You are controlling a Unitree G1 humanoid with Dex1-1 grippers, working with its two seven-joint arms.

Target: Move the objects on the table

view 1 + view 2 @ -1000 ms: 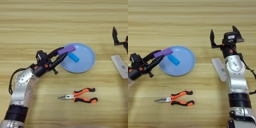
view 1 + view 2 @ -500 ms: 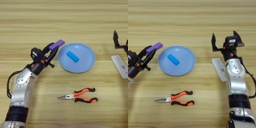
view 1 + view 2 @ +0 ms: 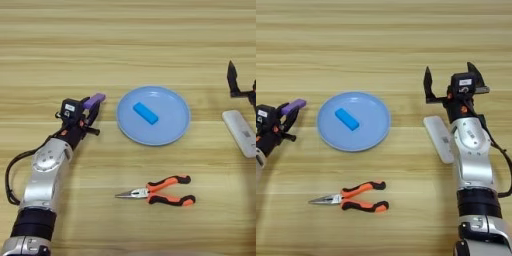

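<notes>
Purple block [image 3: 94, 101] pinched in left gripper [image 3: 89, 111], now left of the blue plate [image 3: 172, 131]; earlier it hung over the plate's rim. Left forearm angles up from lower left. Right gripper [image 3: 452, 82] idle, fingers spread, above the white remote [image 3: 438, 139]. Plate holds a blue block [image 3: 145, 113]. Pliers [image 3: 157, 190] lie on the table [image 3: 125, 45] below the plate.

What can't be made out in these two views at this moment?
- Left gripper: in both eye views its fingers hide part of the purple block they grip, so its full length is unclear.
- Right gripper, open: the left eye view's edge cuts off all but one finger.
- White flat device: the right arm covers one side; markings too small to read.
- Pliers: tip too thin to tell whether it's closed.
</notes>
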